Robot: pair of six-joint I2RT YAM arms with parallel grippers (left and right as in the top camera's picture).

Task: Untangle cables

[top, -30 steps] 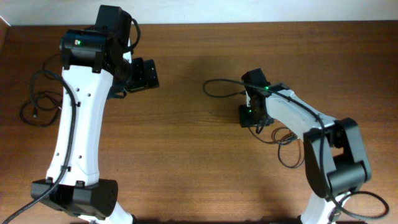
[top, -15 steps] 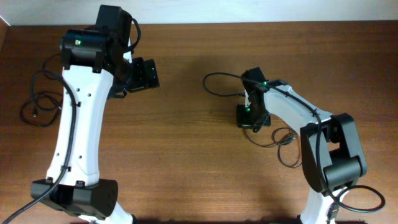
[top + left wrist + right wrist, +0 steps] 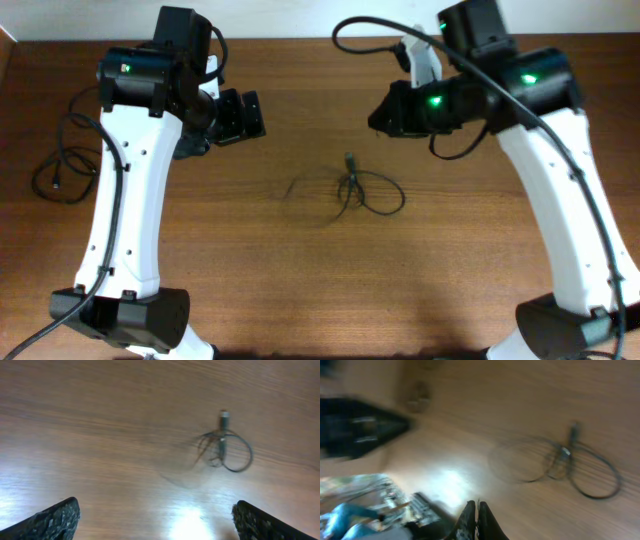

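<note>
The cables (image 3: 352, 190) lie in a small knot near the middle of the table (image 3: 300, 290), between the two arms and touching neither. One plug end points away from the robot, and a wider loop goes out to the right side. Another thin loose cable (image 3: 58, 170) lies well apart at the left edge of the table, beside the left arm. The left gripper (image 3: 156, 505) hangs above the wood with its fingers spread wide and nothing between them. The right gripper (image 3: 475, 504) has its fingers pressed together, and as far as the blurred wrist view shows, they pinch nothing. I think several things can go wrong from here. If the right claw comes down without opening, it will only push the knot across the wood. The strands are thin and lie flat, so the fingers may slip over them or scrape the table. If both claws take the same strand, or pull the whole knot outward, the knot may become tighter instead of looser.
</note>
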